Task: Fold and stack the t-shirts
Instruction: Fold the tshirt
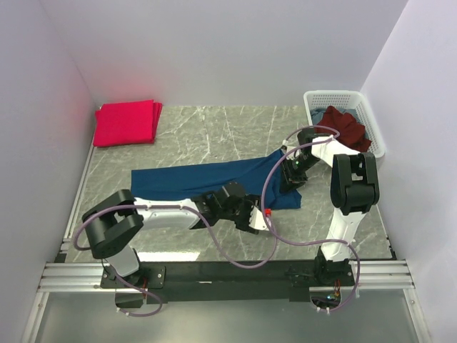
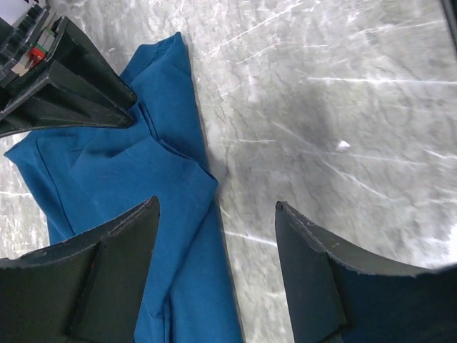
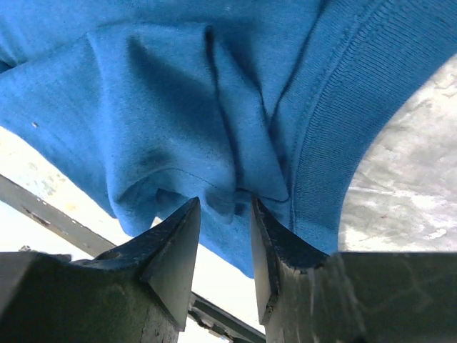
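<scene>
- The left gripper [image 2: 214, 207] is nearest the arms' bases. It reaches rightward from its base, low over the table [image 1: 214, 132]. Its fingers stand well apart with nothing pinched. The near right edge of the navy blue t-shirt [image 1: 193, 180] lies under one finger, and bare marble lies under the other.
- In the left wrist view, the shirt's edge runs up the picture between the open fingers, with a soft fold along it.
- Just beyond and to the right, the right gripper [image 3: 225, 204] is closing over a bunched fold of the navy blue t-shirt. The cloth lies loose beneath its parted fingertips.
- A curved ribbed band [image 3: 321, 136] of the shirt runs beside that fold. The cloth there rests on the marble.
- The navy blue t-shirt lies stretched across the middle of the table. Its long axis runs left to right and tilts slightly toward the far side at the right end.
- The shirt's left end lies flat and squared off, while its right end is bunched under the right gripper.
- At the far left corner, the pinkish-red t-shirts [image 1: 126, 122] sit folded in a neat stack, well apart from the blue one.
- At the far right corner stands a white lattice basket [image 1: 335, 96] with a dark maroon t-shirt [image 1: 348, 126] crumpled inside it.
</scene>
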